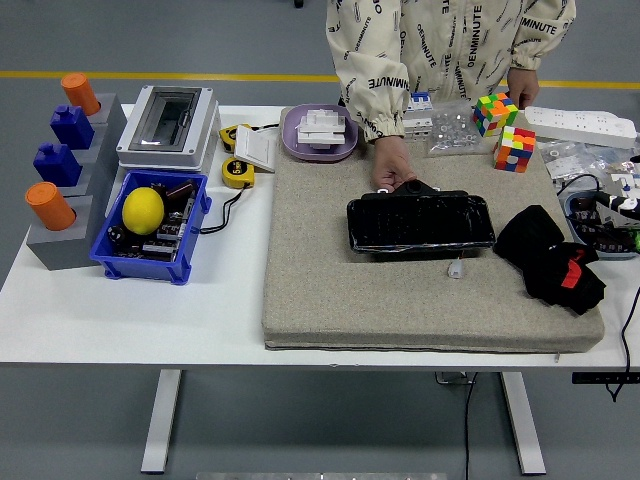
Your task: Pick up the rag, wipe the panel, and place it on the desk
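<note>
A glossy black panel (420, 222) lies flat in the middle of a beige mat (320, 290). A black rag (545, 255) with a red tag lies crumpled on the mat just right of the panel. A person stands at the far side of the table. One of the person's hands (392, 172) rests on the panel's far edge, and the other hand (522, 88) is by a colourful cube (495, 112). Only the right robot arm shows in the head view.
A small white piece (456, 268) lies at the panel's near edge. A second cube (514, 148), a purple bowl (320, 133), a yellow tape measure (238, 172), a grey box (168, 125) and a blue bin (150, 228) holding a lemon stand around. Wires and parts crowd the right edge.
</note>
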You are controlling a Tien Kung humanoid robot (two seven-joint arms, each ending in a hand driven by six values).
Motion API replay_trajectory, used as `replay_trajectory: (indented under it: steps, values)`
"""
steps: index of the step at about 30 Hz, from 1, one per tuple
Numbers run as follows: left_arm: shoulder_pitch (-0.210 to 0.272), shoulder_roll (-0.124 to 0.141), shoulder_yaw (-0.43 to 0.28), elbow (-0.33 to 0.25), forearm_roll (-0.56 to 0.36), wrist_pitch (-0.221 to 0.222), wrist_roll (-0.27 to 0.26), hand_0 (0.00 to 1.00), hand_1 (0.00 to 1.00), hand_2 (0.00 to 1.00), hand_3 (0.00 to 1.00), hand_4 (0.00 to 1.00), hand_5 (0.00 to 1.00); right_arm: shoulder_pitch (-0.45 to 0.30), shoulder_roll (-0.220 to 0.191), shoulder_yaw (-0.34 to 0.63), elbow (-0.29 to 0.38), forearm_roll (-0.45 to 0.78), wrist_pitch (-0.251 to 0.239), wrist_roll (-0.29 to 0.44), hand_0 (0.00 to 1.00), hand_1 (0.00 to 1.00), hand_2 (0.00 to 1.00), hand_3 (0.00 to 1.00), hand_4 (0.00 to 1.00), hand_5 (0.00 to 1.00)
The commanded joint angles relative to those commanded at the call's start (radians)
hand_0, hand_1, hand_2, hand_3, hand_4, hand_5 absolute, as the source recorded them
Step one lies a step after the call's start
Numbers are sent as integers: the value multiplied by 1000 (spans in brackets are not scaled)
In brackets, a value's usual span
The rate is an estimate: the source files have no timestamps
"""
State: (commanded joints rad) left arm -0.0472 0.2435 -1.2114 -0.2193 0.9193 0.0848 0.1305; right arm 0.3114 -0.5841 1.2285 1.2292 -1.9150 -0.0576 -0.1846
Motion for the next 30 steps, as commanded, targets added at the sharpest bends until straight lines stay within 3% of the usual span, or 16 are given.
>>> replay_trajectory:
  steps: [3,4,18,30]
  values:
    - [0,0,-1,0,1,0,0,650,662,695,581,680,448,-1,17,0,5,-7,-8,-16,880,805,867,871,998,860]
    - [0,1,-1,0,1,0,0,650,662,695,580,681,450,-2,26,-1,7,-10,-13,-24,902,815,875,880,998,910]
    - [0,2,4,0,-1,0,0,650,663,695,580,680,449,-14,165,-6,-3,-33,-59,-98,888,809,867,875,998,891]
    - [-2,0,14,0,-7,-1,0,650,663,695,580,680,449,-42,199,-43,-4,-40,-102,-77,878,802,860,865,998,909]
